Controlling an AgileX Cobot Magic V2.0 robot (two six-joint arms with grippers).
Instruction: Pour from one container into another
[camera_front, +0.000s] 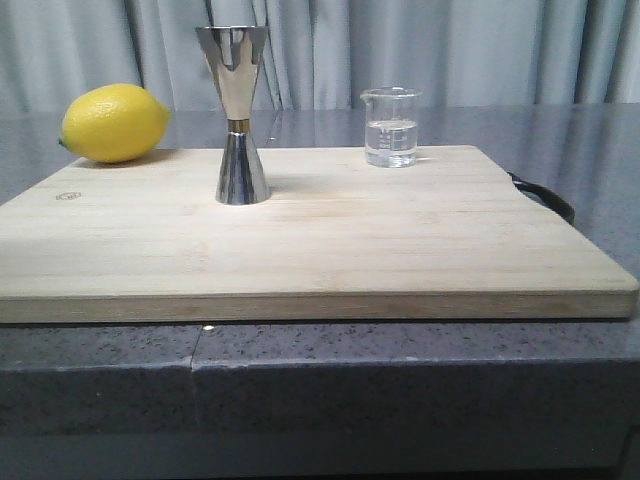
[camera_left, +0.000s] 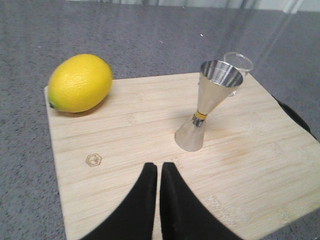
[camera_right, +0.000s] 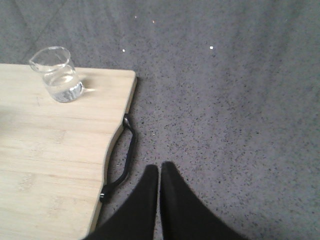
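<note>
Glass beaker (camera_front: 390, 127) stands upright at the far right of the cutting board (camera_front: 300, 250), near the board's back edge, untouched. It holds clear liquid — about halfway up by the look of it, with the pouring lip turned to the left in the front view. White marks on the wall are too faint to read.

Steel jigger (camera_front: 238, 115) stands upright on the board's left-centre, well apart from the beaker, nearer the board's front edge than the beaker is. Its upper cup looks empty and dry in the left wrist view; gold band at the waist. A lemon (camera_front: 114, 122) rests at the board's far left corner, beside the jigger but not touching.

Left gripper (camera_left: 159, 172) hangs over the board's near-left part, fingers closed together, holding nothing. Right gripper (camera_right: 160, 175) hangs over the grey countertop (camera_right: 225, 100) just off the board's right edge, by the black handle (camera_right: 125, 160) — also pinched together and empty.

Risks, as I judge them:
- Jigger is tall on a narrow foot; a nudge from the beaker lip or an arm would likely topple it.
- Jigger mouth is small — tipping the beaker fast would probably spill onto the board.
- Smooth glass may slip in the fingers if gripped too high or too lightly.
- Both grippers must open before either can take hold.
</note>
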